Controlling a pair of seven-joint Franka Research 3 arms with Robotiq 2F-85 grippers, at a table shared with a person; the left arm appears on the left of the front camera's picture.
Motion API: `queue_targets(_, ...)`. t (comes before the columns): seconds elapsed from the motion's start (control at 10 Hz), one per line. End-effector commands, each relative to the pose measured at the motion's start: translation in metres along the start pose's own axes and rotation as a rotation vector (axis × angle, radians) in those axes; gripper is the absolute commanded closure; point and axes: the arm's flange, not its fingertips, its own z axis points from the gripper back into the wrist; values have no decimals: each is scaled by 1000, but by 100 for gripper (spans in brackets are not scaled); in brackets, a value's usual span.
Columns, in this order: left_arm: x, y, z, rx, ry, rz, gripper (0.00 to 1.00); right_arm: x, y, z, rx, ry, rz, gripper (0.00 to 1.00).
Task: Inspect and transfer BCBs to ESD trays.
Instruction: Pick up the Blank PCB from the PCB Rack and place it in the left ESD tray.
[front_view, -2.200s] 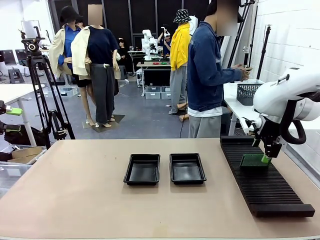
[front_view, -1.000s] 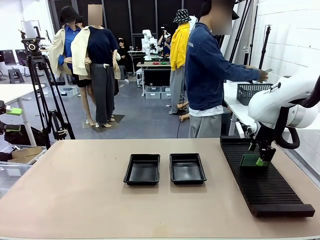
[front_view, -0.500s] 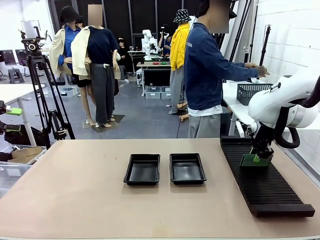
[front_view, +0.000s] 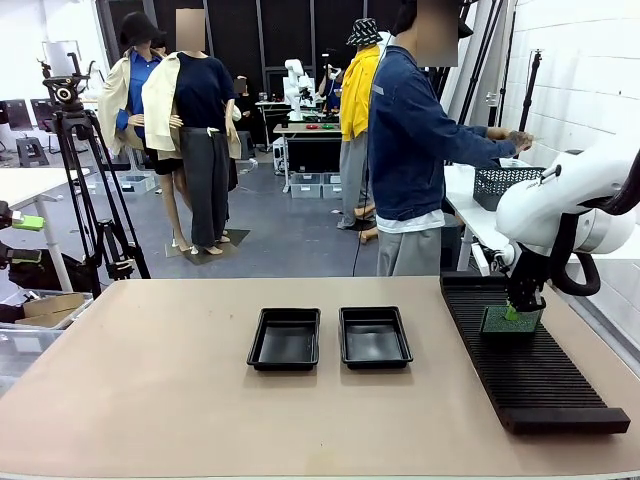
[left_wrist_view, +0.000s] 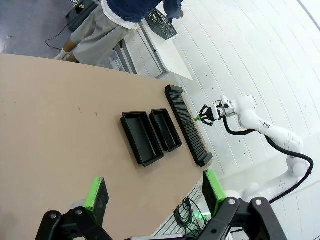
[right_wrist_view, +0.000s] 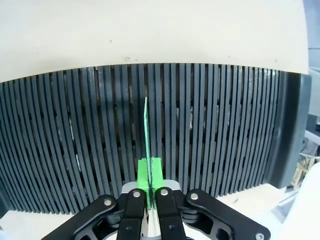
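Right tool (right_wrist_view: 149, 174) pinches upright BCB (right_wrist_view: 146, 125) in rack (right_wrist_view: 225, 125).

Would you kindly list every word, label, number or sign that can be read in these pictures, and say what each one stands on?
No text can be read in these pictures.
Circuit board, standing in the rack: any print is too small to read in the front view, and the right wrist view shows it edge-on.
Left tray and right tray: glossy black, no label seen.
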Motion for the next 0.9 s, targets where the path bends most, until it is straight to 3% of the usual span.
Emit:
queue_targets(0.0,-2,-1,1,-1,1,0,0,1,-8,-2,-1,22,31,100)
queue_targets(0.3,-2,-1,1,-1,1,0,0,4,-5,8,1,16,20,100)
queue_targets(0.8,-2,-1,1,-1,1,0,0,21,4,80,-42,37,-9,100)
